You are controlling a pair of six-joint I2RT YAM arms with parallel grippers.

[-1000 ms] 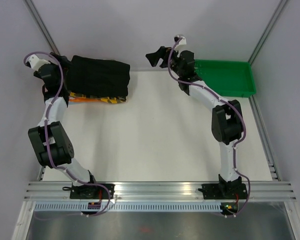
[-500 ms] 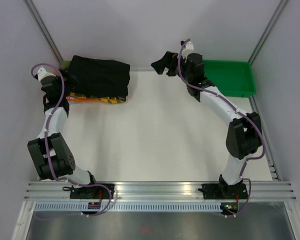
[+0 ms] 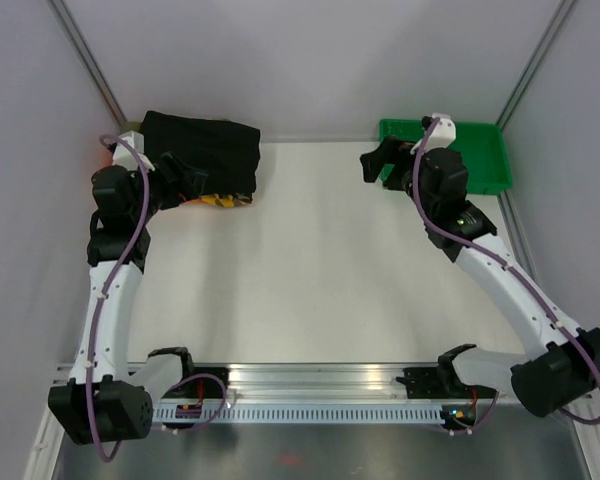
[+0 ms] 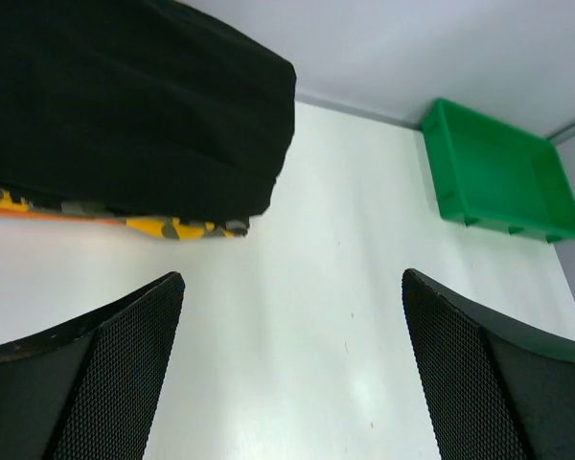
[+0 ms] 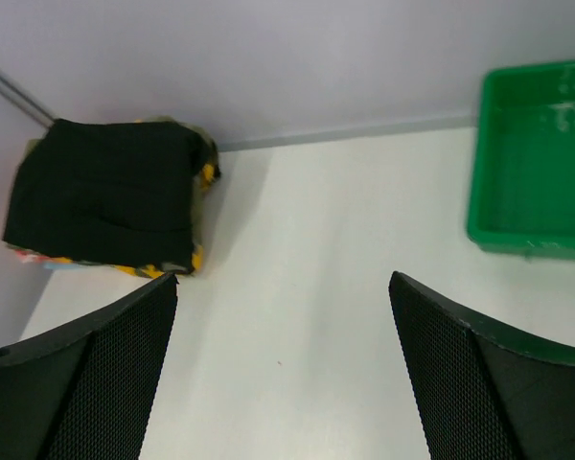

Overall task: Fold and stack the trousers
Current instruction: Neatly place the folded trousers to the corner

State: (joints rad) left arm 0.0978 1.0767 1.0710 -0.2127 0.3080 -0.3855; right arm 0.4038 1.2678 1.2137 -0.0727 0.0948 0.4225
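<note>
The black trousers [image 3: 205, 152] lie folded in a thick stack at the back left of the table, on top of a folded camouflage garment [image 3: 225, 200]. They also show in the left wrist view [image 4: 125, 105] and the right wrist view [image 5: 105, 192]. My left gripper [image 3: 188, 180] is open and empty, just in front of the stack's near edge and apart from it; in its own view [image 4: 289, 287] only bare table lies between the fingers [image 4: 96, 374]. My right gripper [image 3: 376, 163] is open and empty at the back right, far from the trousers; its own view [image 5: 283, 283] shows bare table between its jaws.
A green tray [image 3: 480, 150] stands at the back right, right beside the right gripper, and shows in both wrist views [image 4: 498, 172] [image 5: 537, 163]. Walls close off the back and both sides. The camouflage garment's edge [image 4: 172, 228] sticks out under the trousers.
Both arms have drawn back from the rear of the table. The left gripper came off the left end of the stack to its front edge. The right gripper moved right toward the green tray.
</note>
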